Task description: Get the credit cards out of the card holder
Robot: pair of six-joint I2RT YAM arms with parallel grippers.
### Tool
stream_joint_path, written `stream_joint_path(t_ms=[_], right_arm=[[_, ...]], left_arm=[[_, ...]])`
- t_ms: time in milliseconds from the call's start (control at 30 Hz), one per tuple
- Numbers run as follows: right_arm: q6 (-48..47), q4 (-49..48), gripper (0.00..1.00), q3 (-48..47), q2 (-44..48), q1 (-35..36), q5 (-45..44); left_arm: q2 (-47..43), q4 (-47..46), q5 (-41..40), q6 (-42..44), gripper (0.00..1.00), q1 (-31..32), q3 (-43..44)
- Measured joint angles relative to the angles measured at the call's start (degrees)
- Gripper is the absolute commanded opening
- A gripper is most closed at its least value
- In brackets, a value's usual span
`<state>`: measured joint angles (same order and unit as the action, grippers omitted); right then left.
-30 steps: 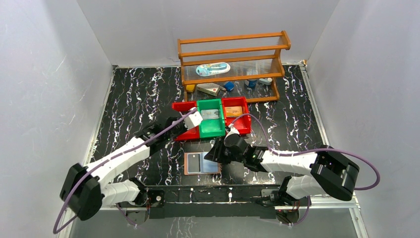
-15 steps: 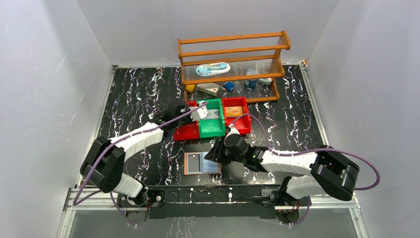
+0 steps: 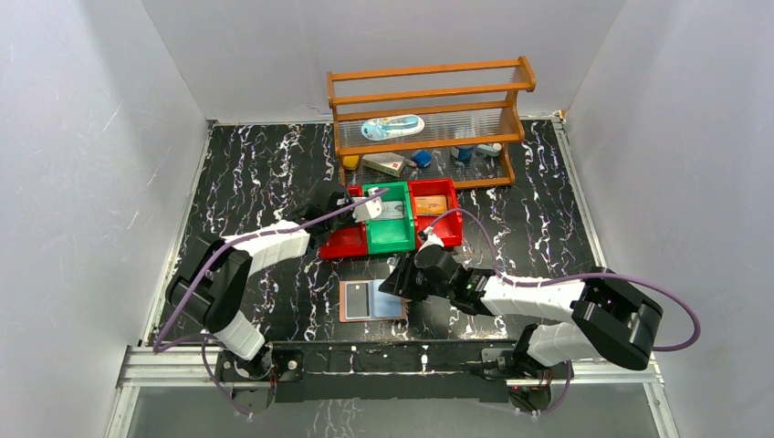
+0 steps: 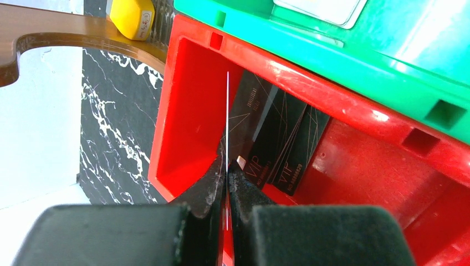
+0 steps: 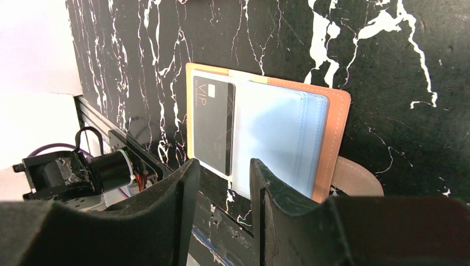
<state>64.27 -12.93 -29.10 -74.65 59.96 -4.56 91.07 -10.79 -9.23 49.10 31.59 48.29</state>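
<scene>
**Left claw pinches a card over a red bin; right claw stands apart at the card holder**

The left claw (image 4: 226, 173) is pressed together on a thin card (image 4: 227, 111). The card shows edge-on as a pale line standing upright between the fingertips. The claw hangs over the left red bin (image 4: 188, 111), which touches the left side of the green bin (image 3: 388, 239). On the floor of that red bin lie black cards (image 4: 280, 147) marked VIP. They overlap one another, close to the wall next to the green bin. Whether the held card touches them cannot be told.

The right claw (image 5: 221, 183) is in front of the green bin, toward the arm bases. Its fingers (image 5: 177, 221) are partly apart with nothing gripped between them. It sits at the right edge of the card holder (image 5: 335, 116), which lies open and flat on the tabletop (image 5: 388, 50) just in front of the green bin. Whether the fingers touch the holder cannot be told. A black VIP card (image 5: 213, 124) sits in the holder's left side, next to a clear bluish sleeve (image 5: 277, 127). The snap tab (image 5: 357, 177) pokes out at the holder's edge.

Inside the green bin lies a silver-grey card (image 3: 391, 210). An orange card (image 3: 432, 204) lies in the right red bin (image 3: 447, 233), against the green bin's right side. A wooden rack (image 3: 429, 91) stands behind the green bin.
</scene>
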Motion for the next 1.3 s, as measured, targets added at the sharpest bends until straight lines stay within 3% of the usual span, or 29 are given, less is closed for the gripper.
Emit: stream_joint_path(t_ms=[167, 467, 733, 900, 1000, 1300], right_arm=[[0.0, 0.0, 0.47, 0.1, 0.0, -0.4, 0.0], [0.0, 0.0, 0.48, 0.1, 0.2, -0.7, 0.0], [0.0, 0.0, 0.48, 0.1, 0.4, -0.8, 0.1], [0.0, 0.0, 0.48, 0.3, 0.4, -0.8, 0.0], [0.0, 0.5, 0.48, 0.6, 0.7, -0.8, 0.0], [0.0, 1.1, 0.48, 0.7, 1.1, -1.1, 0.0]], left_arm=[[1.6, -2.2, -0.1, 0.4, 0.00, -0.4, 0.0], [2.1, -3.8, -0.3, -0.3, 0.24, -0.4, -0.7], [2.1, -3.9, -0.2, -1.3, 0.34, -0.4, -1.9], [1.8, -3.8, 0.0, -1.6, 0.24, -0.4, -1.9], [1.8, -3.7, 0.1, -1.8, 0.00, -0.7, -2.0], [1.8, -4.5, 1.2, -2.0, 0.00, -1.1, -2.2]])
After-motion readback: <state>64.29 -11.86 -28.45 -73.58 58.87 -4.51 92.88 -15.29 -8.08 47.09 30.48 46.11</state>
